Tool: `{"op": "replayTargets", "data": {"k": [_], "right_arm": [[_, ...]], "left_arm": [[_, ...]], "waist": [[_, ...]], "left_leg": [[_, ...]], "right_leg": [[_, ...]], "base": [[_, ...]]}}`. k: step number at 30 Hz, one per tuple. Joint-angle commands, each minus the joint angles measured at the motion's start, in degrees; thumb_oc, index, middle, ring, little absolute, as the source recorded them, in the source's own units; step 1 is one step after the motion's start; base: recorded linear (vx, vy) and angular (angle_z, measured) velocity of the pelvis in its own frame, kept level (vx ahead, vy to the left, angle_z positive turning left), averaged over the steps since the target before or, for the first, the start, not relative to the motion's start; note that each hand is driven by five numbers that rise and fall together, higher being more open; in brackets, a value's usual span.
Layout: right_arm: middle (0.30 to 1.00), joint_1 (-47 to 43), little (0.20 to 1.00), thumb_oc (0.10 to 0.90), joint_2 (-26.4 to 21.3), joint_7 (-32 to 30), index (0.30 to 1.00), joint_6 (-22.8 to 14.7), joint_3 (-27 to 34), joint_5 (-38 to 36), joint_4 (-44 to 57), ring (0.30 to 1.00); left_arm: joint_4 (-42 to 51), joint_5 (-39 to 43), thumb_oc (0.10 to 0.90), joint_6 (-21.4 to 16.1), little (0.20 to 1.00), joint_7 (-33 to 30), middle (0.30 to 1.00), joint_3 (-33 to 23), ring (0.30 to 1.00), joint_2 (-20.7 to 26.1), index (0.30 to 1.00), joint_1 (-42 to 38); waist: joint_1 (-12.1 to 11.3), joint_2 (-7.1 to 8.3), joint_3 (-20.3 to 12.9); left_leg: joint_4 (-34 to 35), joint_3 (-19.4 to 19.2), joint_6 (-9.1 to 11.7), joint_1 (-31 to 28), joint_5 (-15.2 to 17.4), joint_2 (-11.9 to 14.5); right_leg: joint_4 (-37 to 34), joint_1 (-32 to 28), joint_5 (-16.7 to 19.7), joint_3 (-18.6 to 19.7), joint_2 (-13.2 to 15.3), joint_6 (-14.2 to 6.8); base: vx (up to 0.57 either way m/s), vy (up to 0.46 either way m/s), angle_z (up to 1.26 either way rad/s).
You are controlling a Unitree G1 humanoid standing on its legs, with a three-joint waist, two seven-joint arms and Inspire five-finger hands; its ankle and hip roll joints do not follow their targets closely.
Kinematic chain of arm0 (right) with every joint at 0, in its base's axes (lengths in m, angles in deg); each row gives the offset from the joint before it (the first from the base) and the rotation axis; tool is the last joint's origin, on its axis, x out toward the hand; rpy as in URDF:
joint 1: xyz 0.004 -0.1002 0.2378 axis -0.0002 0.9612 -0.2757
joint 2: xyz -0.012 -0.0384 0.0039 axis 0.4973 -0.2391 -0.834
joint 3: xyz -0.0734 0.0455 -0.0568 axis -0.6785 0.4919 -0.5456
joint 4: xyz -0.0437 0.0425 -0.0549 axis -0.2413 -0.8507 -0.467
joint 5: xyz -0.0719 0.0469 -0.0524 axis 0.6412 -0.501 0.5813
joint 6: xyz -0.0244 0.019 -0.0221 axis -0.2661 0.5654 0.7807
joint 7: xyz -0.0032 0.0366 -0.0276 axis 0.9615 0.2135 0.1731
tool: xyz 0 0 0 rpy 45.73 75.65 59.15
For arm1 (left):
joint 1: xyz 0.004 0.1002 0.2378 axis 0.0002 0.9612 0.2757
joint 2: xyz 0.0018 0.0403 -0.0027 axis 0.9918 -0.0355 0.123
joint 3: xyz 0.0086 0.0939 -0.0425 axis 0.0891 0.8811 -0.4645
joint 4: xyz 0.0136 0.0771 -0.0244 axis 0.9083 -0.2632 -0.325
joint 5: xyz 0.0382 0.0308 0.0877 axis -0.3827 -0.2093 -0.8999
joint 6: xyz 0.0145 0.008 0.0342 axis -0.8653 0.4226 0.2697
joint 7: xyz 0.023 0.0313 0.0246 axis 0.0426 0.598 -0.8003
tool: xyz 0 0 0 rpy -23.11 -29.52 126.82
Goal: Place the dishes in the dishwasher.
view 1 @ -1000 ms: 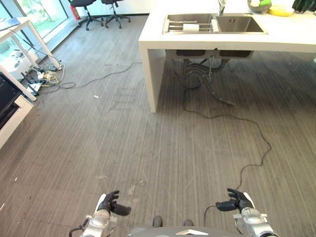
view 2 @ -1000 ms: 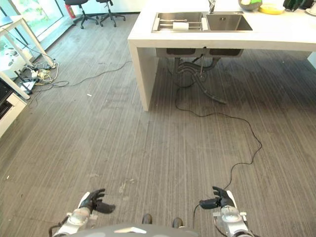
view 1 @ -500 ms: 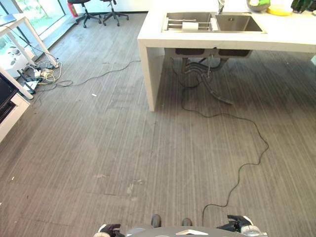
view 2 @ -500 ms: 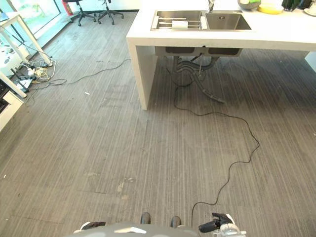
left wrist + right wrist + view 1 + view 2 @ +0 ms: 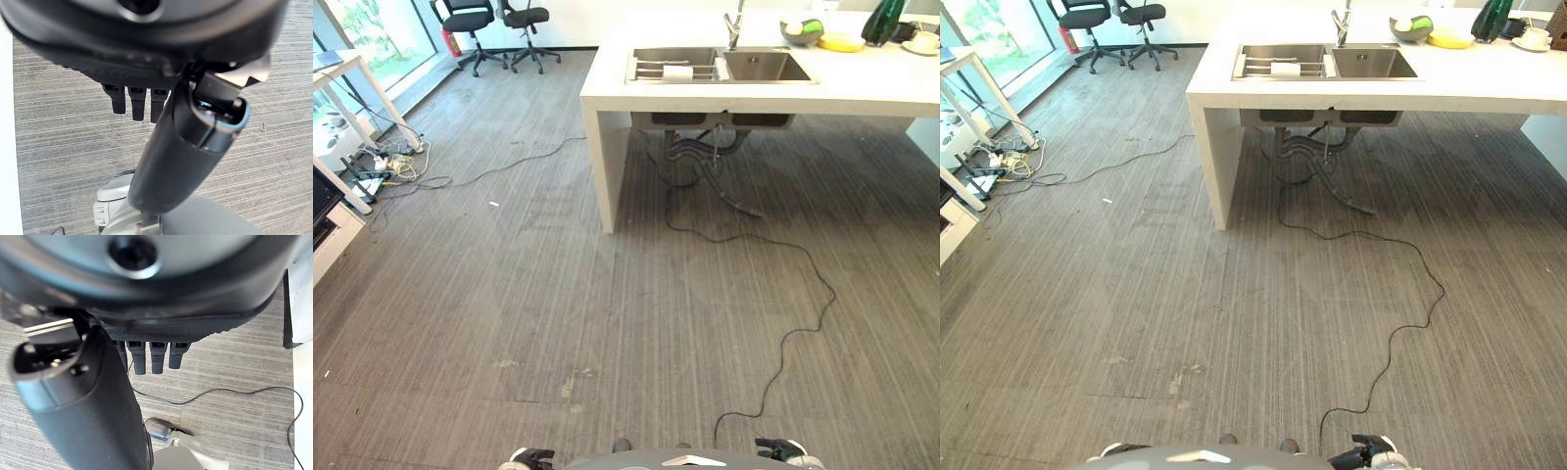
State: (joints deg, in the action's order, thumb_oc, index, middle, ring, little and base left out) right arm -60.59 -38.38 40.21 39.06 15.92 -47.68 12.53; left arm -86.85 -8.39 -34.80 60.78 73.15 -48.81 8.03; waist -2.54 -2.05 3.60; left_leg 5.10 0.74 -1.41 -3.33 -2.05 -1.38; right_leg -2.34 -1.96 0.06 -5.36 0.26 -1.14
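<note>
Grey striped floor (image 5: 558, 294) lies between the robot and the white counter (image 5: 862, 83) at twelve o'clock, dishes (image 5: 801, 31) beside its sink (image 5: 764, 67). Left hand (image 5: 137, 100) and right hand (image 5: 151, 355) hang low, fingers straight, empty.

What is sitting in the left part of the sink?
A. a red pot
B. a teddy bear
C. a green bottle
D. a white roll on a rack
D: a white roll lies on the metal rack in the sink's left basin.
</note>
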Motion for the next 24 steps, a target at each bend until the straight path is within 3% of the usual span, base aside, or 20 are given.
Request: {"op": "replayTargets", "data": {"k": [1, 6, 8, 11, 12, 13, 17, 20, 24], "right_arm": [[0.9, -2.74, 0.9, 0.8, -0.53, -0.3, 0.9, -0.53, -0.5, -0.72, 0.06, 0.9], [0.9, -4.35, 0.9, 0.8, -0.6, -0.52, 0.9, -0.56, -1.59, -0.52, 2.58, 0.9], [0.9, -5.28, 0.9, 0.8, -0.43, -0.83, 0.9, -0.55, -2.15, -0.64, 3.92, 0.9], [0.9, -5.29, 0.9, 0.8, -0.43, -0.83, 0.9, -0.54, -2.14, -0.64, 3.92, 0.9], [0.9, -6.55, 0.9, 0.8, -0.4, -1.02, 0.9, -0.77, -2.75, -0.53, 6.23, 0.9], [0.9, -7.4, 0.9, 0.8, -0.41, -1.28, 0.9, -0.66, -4.75, 2.4, 8.48, 0.9], [0.9, -7.3, 0.9, 0.8, -0.96, -1.64, 0.9, -0.79, -4.21, 1.7, 9.11, 0.9], [0.9, -6.83, 0.9, 0.8, -1.5, -2.58, 0.9, -1.1, -3.43, 0.34, 10.3, 0.9], [0.9, -5.4, 0.9, 0.8, -1.52, -2.92, 0.9, -1.08, -2.38, -0.13, 10.55, 0.9]], "left_arm": [[-1.21, 0.44, 0.8, -0.86, 0.9, -0.01, 0.9, -1.07, 0.9, 0.1, 0.9, -4.1], [1.46, 1.59, 0.8, -1.05, 0.9, -0.51, 0.9, -0.18, 0.9, 1.27, 0.9, -5.46], [4.46, 2.36, 0.8, -1.01, 0.9, -0.54, 0.9, 0.94, 0.9, 1.91, 0.9, -6.5], [4.48, 2.37, 0.8, -0.99, 0.9, -0.54, 0.9, 0.94, 0.9, 1.93, 0.9, -6.51], [7.96, 4.44, 0.8, -0.93, 0.9, -0.45, 0.9, 0.99, 0.9, 2.33, 0.9, -7.0], [8.86, 3.92, 0.8, -0.77, 0.9, -0.85, 0.9, 1.38, 0.9, 2.84, 0.9, -7.46], [9.42, 6.0, 0.8, -1.05, 0.9, -1.28, 0.9, 0.41, 0.9, 2.87, 0.9, -7.1], [13.42, 6.91, 0.8, -1.91, 0.9, -2.67, 0.9, -0.09, 0.9, 3.55, 0.9, -7.21], [18.98, 8.43, 0.8, -2.88, 0.9, -4.13, 0.9, -1.54, 0.9, 4.72, 0.9, -6.7]], "waist": [[-0.54, 2.96, 0.83], [-0.66, 3.29, 1.03], [-0.83, 3.36, 2.06], [-0.88, 3.4, 2.08], [-0.85, 3.6, 4.45], [-0.91, 3.74, 5.85], [-0.38, 3.81, 4.93], [1.02, 3.52, 5.26], [1.44, 3.32, 5.34]], "left_leg": [[-0.1, 4.4, 0.46, -0.09, 5.5, -2.6], [-0.1, 4.35, -0.54, -0.79, 6.05, -3.02], [-1.15, 4.37, -1.76, -1.27, 6.53, -3.02], [-1.19, 4.32, -1.77, -1.25, 6.56, -3.05], [-6.24, 3.98, -3.41, 0.02, 8.75, -3.53], [-9.0, 3.6, -3.94, 0.05, 10.42, -3.21], [-5.83, 4.66, -3.29, -3.57, 10.97, -2.61], [-2.54, 7.44, -1.9, -7.84, 11.68, -1.98], [-1.47, 8.81, -0.61, -10.78, 13.47, -0.65]], "right_leg": [[-2.06, -0.04, 1.08, 0.33, 4.3, -7.57], [2.0, 1.5, 0.08, 1.46, 4.62, -7.69], [9.51, 4.14, -1.93, 1.91, 4.21, -7.65], [9.74, 4.26, -2.05, 1.98, 4.24, -7.66], [20.58, 8.64, -1.58, 1.82, 4.55, -7.95], [27.05, 12.69, 0.88, -0.46, 4.99, -8.49], [21.19, 14.23, 1.41, -2.84, 4.81, -7.94], [9.49, 17.95, 5.3, -2.23, 4.26, -8.93], [3.66, 19.76, 8.46, -4.82, 5.1, -10.06]], "base": [[0.01, 0.057, -0.04], [0.01, 0.082, -0.05], [-0.01, 0.075, -0.13], [-0.02, 0.036, -0.07], [-0.01, 0.116, -0.13], [0.08, 0.117, -0.15], [0.24, -0.002, -0.01], [0.29, -0.048, 0.24], [0.28, -0.077, 0.25]]}}
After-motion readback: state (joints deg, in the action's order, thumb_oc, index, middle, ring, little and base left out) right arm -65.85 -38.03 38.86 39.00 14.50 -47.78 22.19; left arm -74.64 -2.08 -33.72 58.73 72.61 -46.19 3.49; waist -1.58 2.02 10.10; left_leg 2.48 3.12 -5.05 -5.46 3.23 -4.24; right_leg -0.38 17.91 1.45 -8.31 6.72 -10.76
